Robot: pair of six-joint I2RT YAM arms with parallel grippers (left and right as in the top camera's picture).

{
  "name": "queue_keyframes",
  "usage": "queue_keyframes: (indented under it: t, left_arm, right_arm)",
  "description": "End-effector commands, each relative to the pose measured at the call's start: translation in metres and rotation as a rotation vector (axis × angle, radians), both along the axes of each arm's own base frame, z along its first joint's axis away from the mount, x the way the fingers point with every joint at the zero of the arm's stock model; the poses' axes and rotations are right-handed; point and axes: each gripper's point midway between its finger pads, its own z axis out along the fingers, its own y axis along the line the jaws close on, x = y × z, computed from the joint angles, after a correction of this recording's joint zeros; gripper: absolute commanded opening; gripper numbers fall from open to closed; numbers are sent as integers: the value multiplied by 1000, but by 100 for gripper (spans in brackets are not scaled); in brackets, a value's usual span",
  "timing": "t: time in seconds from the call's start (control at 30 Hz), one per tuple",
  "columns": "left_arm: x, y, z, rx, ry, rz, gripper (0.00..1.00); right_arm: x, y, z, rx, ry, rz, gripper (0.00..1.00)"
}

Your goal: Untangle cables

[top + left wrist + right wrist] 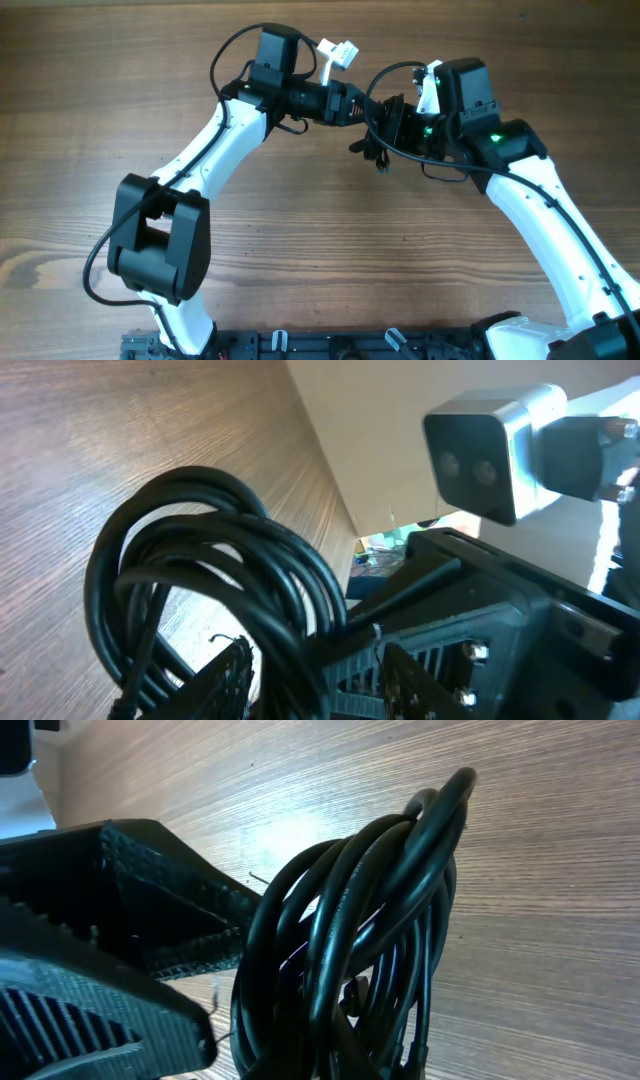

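Looped cables (350, 940), seemingly pinched by right fingers (410, 580), above wooden table (100, 100)

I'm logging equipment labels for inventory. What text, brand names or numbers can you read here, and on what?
No text is readable.
Any print on the cables is too blurred to read.
The silver camera housing shows no lettering.

Counter (90, 90): light-brown wood with the grain running lengthwise and a matt finish. Bright patch of glare (280, 845) on the wood in the right wrist view. Pale, plain panel (390, 420) rises beyond the counter's edge. Black rail (300, 345) lines the near edge.
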Motion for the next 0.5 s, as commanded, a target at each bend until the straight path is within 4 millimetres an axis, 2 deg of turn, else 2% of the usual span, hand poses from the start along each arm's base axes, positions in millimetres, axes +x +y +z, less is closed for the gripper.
queue_keyframes:
  t: [0.0, 0.13, 0.23, 0.33, 0.37, 0.47]
  left_arm:
    - [-1, -5, 2, 36, -13, 20, 43]
    - [-6, -14, -5, 71, -17, 23, 42]
    - [-3, -16, -11, 107, -29, 50, 27]
    - [5, -11, -22, 168, -18, 108, 8]
    - [8, -8, -26, 191, 0, 134, 4]
    - [16, 2, -36, 249, 58, 212, 4]
  right_arm:
    - [1, 5, 5, 32, -1, 5, 4]
    - [2, 5, 5, 34, -3, 5, 4]
    - [2, 5, 6, 37, -2, 1, 4]
    - [3, 3, 6, 43, 0, -3, 4]
    - [3, 2, 6, 47, 1, -2, 4]
    - [4, 1, 9, 72, 1, 6, 4]
